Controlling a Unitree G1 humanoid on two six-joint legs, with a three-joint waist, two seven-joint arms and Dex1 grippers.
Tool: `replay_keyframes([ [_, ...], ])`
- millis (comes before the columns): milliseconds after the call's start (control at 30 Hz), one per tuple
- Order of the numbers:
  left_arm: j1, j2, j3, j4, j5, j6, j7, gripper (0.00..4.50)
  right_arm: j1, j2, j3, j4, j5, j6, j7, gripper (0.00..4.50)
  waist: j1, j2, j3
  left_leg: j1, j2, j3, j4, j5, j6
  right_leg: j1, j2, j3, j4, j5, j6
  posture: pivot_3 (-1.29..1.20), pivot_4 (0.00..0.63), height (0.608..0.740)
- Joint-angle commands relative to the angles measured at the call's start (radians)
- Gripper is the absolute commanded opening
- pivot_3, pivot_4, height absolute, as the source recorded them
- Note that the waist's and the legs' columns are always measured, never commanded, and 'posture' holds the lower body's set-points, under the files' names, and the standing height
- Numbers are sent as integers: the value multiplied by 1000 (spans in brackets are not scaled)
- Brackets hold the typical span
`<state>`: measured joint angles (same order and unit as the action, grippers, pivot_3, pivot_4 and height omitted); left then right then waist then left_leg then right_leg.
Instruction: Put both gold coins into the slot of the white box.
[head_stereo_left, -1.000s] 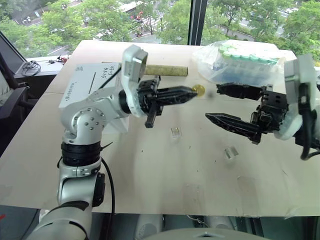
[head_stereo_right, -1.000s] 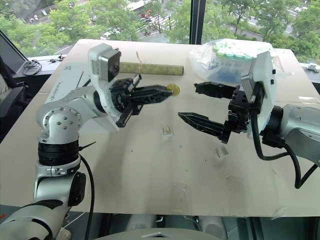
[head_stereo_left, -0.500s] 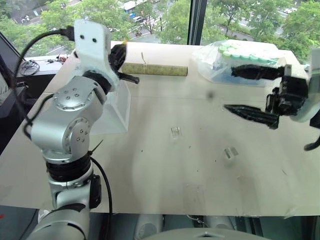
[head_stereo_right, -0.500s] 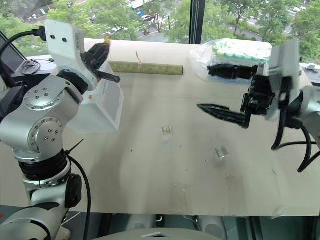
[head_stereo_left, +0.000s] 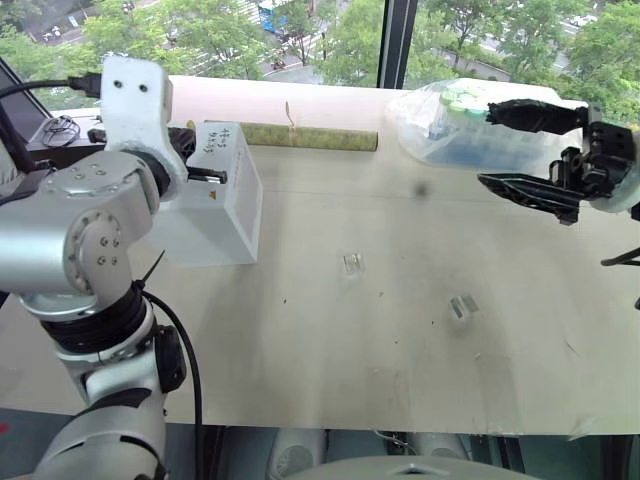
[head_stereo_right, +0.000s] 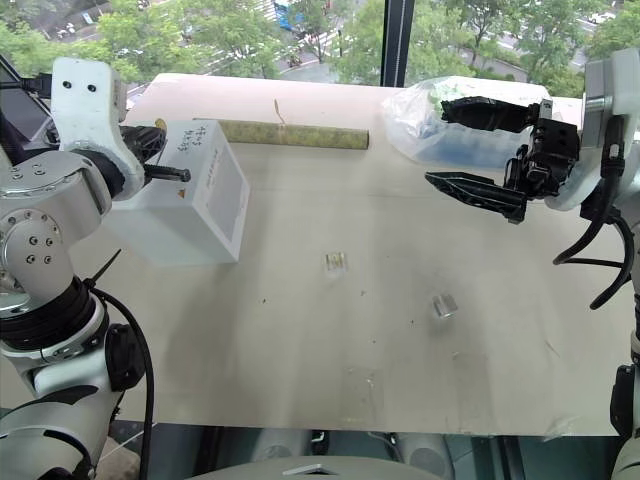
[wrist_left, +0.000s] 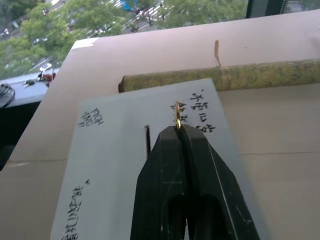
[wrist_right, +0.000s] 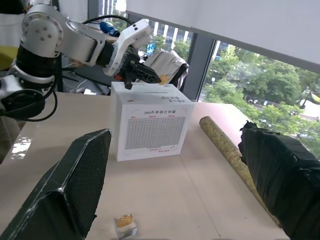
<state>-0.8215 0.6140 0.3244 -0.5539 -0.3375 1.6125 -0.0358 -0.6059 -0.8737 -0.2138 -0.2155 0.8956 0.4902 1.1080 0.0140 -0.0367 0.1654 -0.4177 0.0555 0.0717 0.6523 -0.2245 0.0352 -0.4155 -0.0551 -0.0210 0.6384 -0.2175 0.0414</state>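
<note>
Left pincer (wrist_left: 178, 131) level (gripping gold coin (wrist_left: 177, 115)) over white box (wrist_left: 115, 165).

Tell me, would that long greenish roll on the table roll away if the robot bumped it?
Probably: the roll looks round and lies flat on the table. It looks thin, so likely light. A small tab sticking up might stop it.

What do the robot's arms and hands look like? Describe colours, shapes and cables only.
Both arms are silver-grey metal with rounded, bolt-studded joints and black bands, and black cables loop alongside them. A white blocky housing sits at each wrist. The left hand and the right hand each have two black, tapered, pointed fingers with a textured surface.
</note>
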Motion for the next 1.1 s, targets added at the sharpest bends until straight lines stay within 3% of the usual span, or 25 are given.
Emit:
replay_keyframes([
  [33, -13, 17, 40, 5, 20, 2, 3, 0, 4, -17, -54, -7, -10, -14, 17, 4425, -1, 0, 0, 0, 0, 0, 0, 0, 0, 0, 0, 0, 0, 0, 0, 0, 150, 740],
  [733, 28, -68, 65, 63, 4, 2, 74, 0, 24, -12, -65, -30, -22, 9, 28, 4425, 0, 0, 0, 2, 0, 1, 1, 0, 0, 0, -1, 1, 4, 0, 0, 0, 150, 740],
  [1100, 12, -62, 66, 104, -31, 2, 98, 0, 34, -13, -68, -17, -37, -8, 40, 4425, -1, 0, 0, 2, -1, 1, 1, 0, 0, 0, -1, 1, 4, 0, 0, 0, 150, 740],
])
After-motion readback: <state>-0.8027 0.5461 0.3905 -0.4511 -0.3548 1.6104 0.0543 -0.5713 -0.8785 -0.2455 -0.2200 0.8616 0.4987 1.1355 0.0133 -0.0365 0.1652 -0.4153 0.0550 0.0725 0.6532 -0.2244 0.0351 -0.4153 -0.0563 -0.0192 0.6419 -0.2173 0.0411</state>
